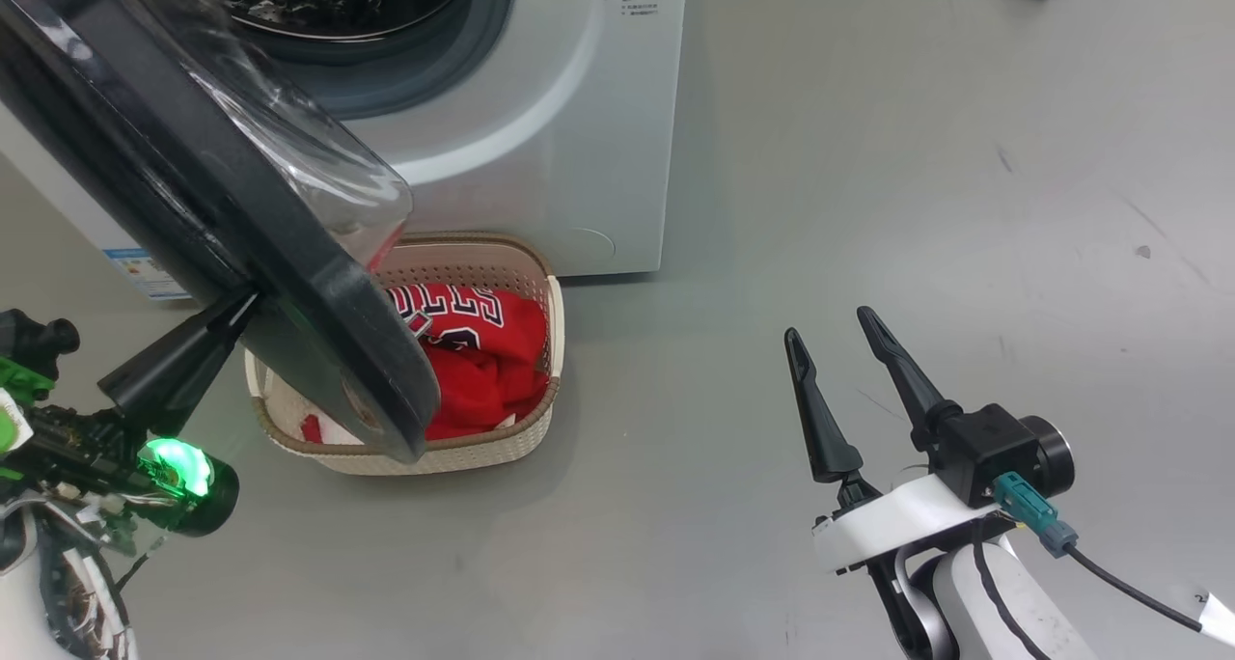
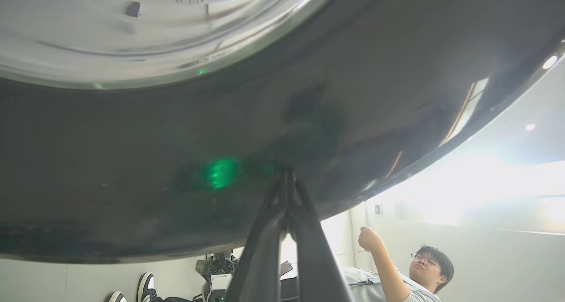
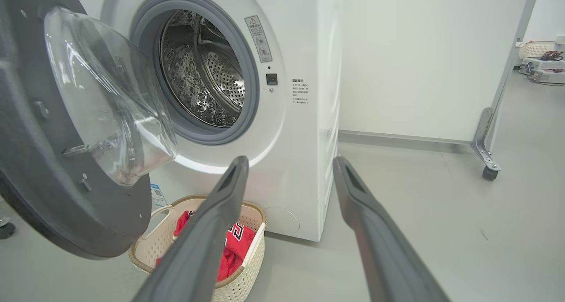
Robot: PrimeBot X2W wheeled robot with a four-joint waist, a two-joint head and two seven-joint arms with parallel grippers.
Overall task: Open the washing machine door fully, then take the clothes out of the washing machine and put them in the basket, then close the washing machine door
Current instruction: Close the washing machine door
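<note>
Grey floor (image 1: 868, 158) runs out from the white washing machine (image 1: 579, 110), whose drum (image 3: 207, 85) looks bare. The clothes (image 1: 482, 351) lie in the basket (image 1: 540, 419) at its foot, under the low edge of the door (image 1: 318, 322). My left gripper (image 2: 288, 180), fingers pressed together on nothing, touches the door's black outer face, so I judge the closing push runs from there towards the machine. My right gripper (image 1: 827, 322), fingers spread wide and empty, hangs well apart; the left arm is nearer.
</note>
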